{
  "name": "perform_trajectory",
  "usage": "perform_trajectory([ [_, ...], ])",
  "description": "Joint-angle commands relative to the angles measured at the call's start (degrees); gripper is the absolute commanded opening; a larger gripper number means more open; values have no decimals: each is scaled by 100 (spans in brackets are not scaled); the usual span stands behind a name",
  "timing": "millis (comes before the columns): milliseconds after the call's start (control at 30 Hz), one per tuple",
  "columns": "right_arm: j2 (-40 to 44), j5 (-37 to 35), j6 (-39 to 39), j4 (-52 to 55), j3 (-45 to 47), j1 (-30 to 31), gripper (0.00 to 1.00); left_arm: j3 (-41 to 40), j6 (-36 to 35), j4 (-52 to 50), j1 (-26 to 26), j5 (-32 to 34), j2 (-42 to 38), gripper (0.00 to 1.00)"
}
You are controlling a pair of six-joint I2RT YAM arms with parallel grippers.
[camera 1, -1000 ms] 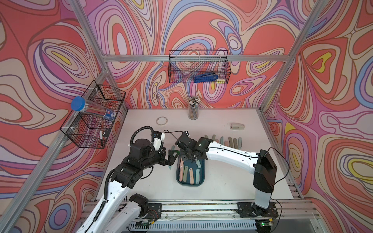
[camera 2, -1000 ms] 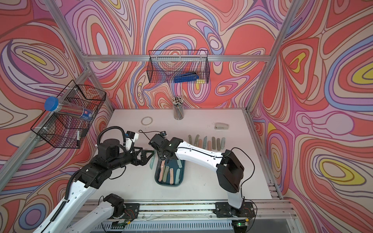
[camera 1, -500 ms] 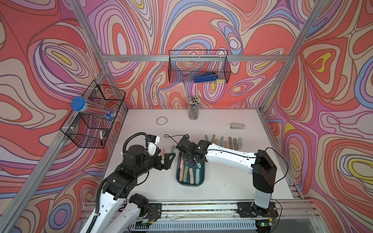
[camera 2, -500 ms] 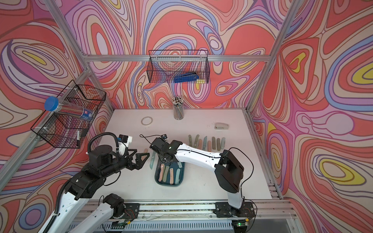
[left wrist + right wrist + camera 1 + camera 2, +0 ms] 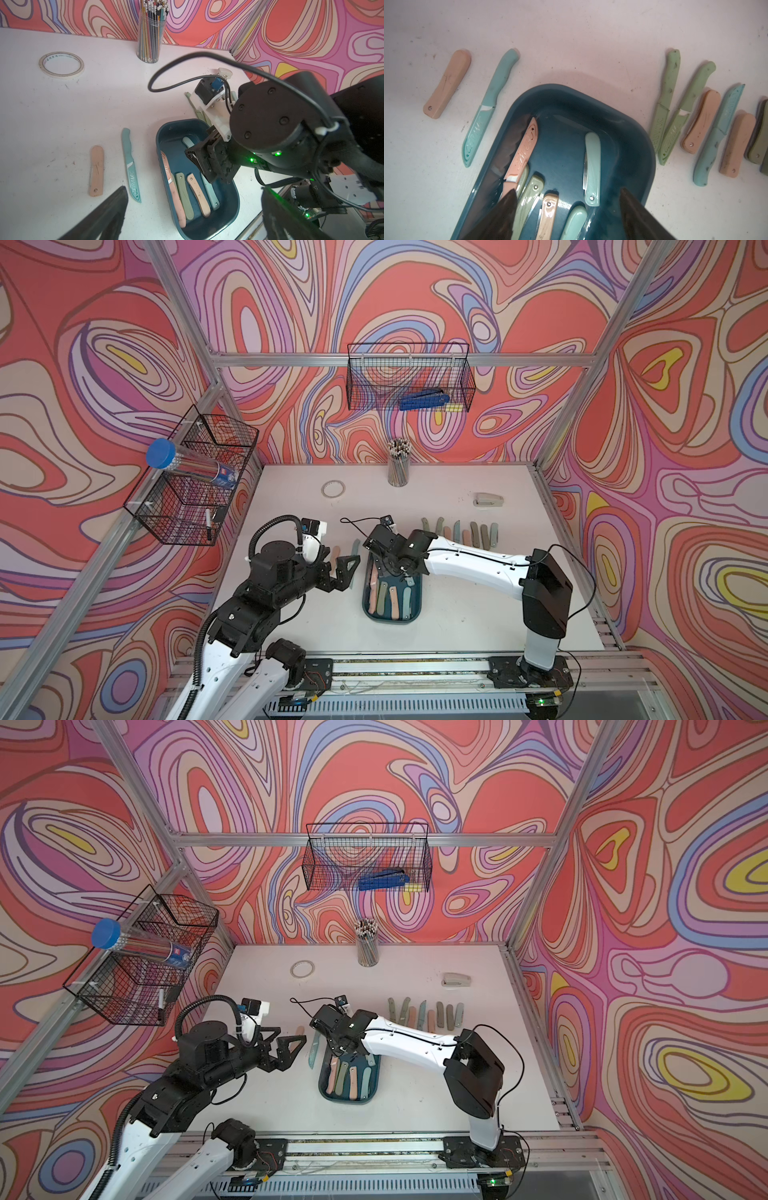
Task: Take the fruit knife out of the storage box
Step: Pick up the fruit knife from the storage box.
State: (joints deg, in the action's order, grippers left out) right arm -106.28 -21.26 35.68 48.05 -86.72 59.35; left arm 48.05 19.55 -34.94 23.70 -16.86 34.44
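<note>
The dark teal storage box (image 5: pixel 392 616) (image 5: pixel 348 1096) sits at the table's front middle. Several fruit knives lie inside: a pink sheathed one (image 5: pixel 523 153) along one wall, folded green (image 5: pixel 185 195) and peach (image 5: pixel 198 195) ones, and a light teal folded one (image 5: pixel 592 168). My right gripper (image 5: pixel 388 568) (image 5: pixel 566 199) hangs over the box's far end, open, with nothing between its fingers. To the left of the box, my left gripper (image 5: pixel 338 562) (image 5: pixel 193 190) stands wide open and empty, above a teal sheathed knife (image 5: pixel 131 166) and a peach folded knife (image 5: pixel 96 170) on the table.
A row of several knives (image 5: pixel 457 533) (image 5: pixel 695 124) lies on the table right of the box, behind my right arm. A pencil cup (image 5: pixel 398 466), a tape ring (image 5: pixel 333 489) and a stapler (image 5: pixel 488 500) stand farther back. Black wire baskets (image 5: pixel 409 377) (image 5: pixel 195 477) hang on the walls.
My right gripper's jaws have spread much wider over the box. My left arm has moved only slightly to the left, staying open.
</note>
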Motion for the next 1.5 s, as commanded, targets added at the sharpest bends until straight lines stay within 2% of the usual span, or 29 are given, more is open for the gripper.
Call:
perform_trajectory([
  [0, 280, -81, 49, -185, 145, 41, 85, -36, -20, -35, 37, -78, 11, 100],
  [200, 226, -81, -1, -106, 9, 41, 88, -35, -26, -70, 38, 16, -67, 100],
  [267, 177, -86, 24, -44, -50, 41, 98, -29, -30, -74, 37, 25, -77, 100],
  [333, 84, -68, 52, 45, -129, 46, 98, -28, -35, -90, 36, 25, -75, 100],
  [633, -533, -266, 305, 587, -491, 37, 85, -27, -30, -83, 32, -21, -126, 100],
  [733, -683, -290, 426, 698, -599, -38, 76, -32, -30, -88, 33, -36, -132, 100],
  [800, -779, 5, 435, 639, -579, -177, 69, -28, -34, -87, 33, -45, -139, 100],
  [967, -1125, 523, 469, 764, -682, -504, 59, -22, -39, -90, 37, -79, -151, 100],
  [1067, -1289, 720, 464, 859, -765, -602, 55, -20, -39, -83, 35, -111, -139, 100],
  [1467, -1802, 1062, 433, 1021, -932, -835, 54, -22, -39, -87, 36, -174, -130, 100],
])
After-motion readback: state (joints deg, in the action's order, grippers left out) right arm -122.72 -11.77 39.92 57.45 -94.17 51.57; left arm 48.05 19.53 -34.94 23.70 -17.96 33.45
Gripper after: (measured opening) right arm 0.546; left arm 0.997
